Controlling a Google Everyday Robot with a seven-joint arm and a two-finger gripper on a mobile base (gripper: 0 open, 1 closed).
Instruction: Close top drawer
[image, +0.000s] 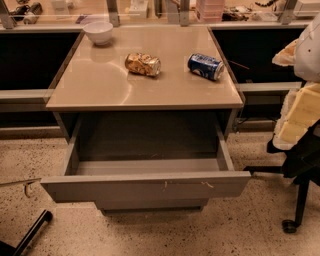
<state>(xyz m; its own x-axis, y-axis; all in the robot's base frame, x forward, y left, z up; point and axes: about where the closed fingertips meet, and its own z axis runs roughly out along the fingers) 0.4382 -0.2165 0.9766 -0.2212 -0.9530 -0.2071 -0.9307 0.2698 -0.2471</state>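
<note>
The top drawer (145, 187) of a grey cabinet is pulled far out toward me. Its wide flat front has small pale scratch marks near the upper edge, and its inside looks empty. A narrower grey drawer front (152, 204) shows just under it. My gripper is in view. Its white and cream parts show at the right edge, to the right of the cabinet and above the drawer's level.
On the beige cabinet top (100, 85) lie a crushed gold can (143, 64) and a blue can (205, 66); a white bowl (98, 32) stands at the back left. A black chair base with a wheel (296, 210) stands right of the drawer. A black bar (31, 231) lies on the speckled floor at the lower left.
</note>
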